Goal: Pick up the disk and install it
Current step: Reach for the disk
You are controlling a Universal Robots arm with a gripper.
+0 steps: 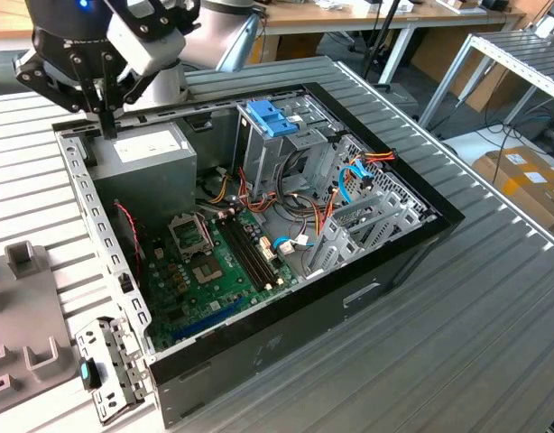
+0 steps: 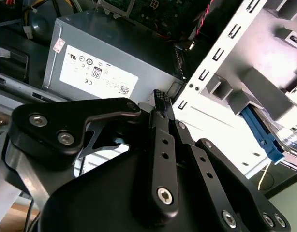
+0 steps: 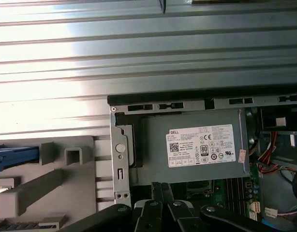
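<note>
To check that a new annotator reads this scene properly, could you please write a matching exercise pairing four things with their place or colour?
Column one:
1. disk
2. power supply
3. motherboard
4. tool

Column two:
A. green, on the floor of the case
B. in the grey holder outside the case
C. black, by a corner of the power supply
D. grey box with a white label

Pairs: 1-B, 2-D, 3-A, 4-C.
</note>
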